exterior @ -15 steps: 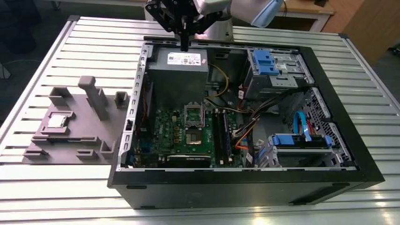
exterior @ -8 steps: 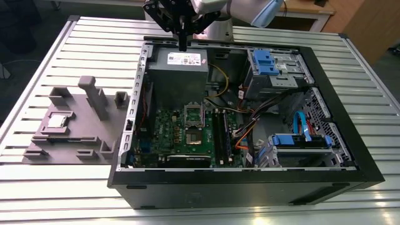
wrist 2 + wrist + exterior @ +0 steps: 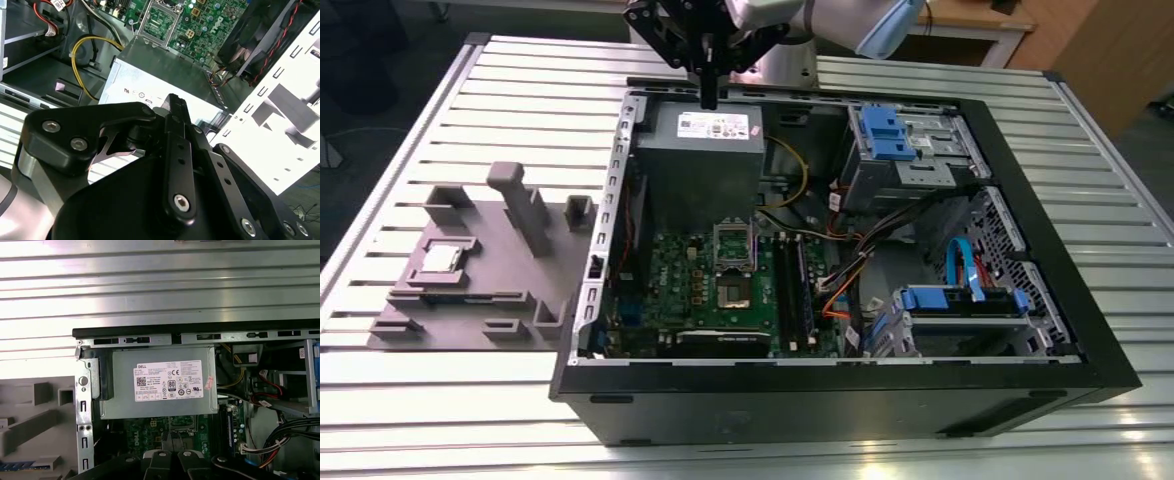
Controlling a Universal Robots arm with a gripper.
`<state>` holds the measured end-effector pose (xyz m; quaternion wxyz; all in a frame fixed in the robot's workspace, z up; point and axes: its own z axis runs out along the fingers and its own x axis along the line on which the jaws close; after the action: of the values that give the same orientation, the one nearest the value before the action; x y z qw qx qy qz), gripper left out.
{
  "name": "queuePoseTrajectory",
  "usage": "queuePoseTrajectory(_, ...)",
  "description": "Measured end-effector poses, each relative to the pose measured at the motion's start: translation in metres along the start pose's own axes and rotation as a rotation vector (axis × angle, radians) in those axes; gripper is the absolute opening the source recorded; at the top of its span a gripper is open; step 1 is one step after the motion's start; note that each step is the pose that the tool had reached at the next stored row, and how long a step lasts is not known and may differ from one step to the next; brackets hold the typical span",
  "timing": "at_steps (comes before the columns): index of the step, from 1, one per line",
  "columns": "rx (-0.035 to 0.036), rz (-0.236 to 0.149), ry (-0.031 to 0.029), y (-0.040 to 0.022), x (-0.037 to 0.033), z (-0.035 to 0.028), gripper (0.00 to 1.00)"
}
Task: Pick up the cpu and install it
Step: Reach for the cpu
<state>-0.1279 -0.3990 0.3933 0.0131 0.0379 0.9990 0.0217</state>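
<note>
The black jaws, closest to the lens in both wrist views, are pressed together with nothing between them. They hang above the grey metal power-supply box (image 3: pixel 707 130) with its white label, near the edge of it that meets the wall of the open black computer case (image 3: pixel 854 400). Past the box, deeper in the case, lies the green motherboard (image 3: pixel 680 290) with its dark square socket (image 3: pixel 734 290). The small flat square silvery cpu (image 3: pixel 443 258) is well apart from the box, toward the exterior view's left. It sits in the grey plastic fixture (image 3: pixel 520 280) on the ribbed aluminium tabletop (image 3: pixel 454 400).
</note>
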Motion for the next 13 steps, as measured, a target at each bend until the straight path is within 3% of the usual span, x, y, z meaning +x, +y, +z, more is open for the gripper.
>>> queuePoseTrajectory(8,0.0,0.0,0.0,-0.0007,0.009,0.0005,0.1)
queuePoseTrajectory(13,0.0,0.0,0.0,-0.0008,0.0105,0.0005,0.1)
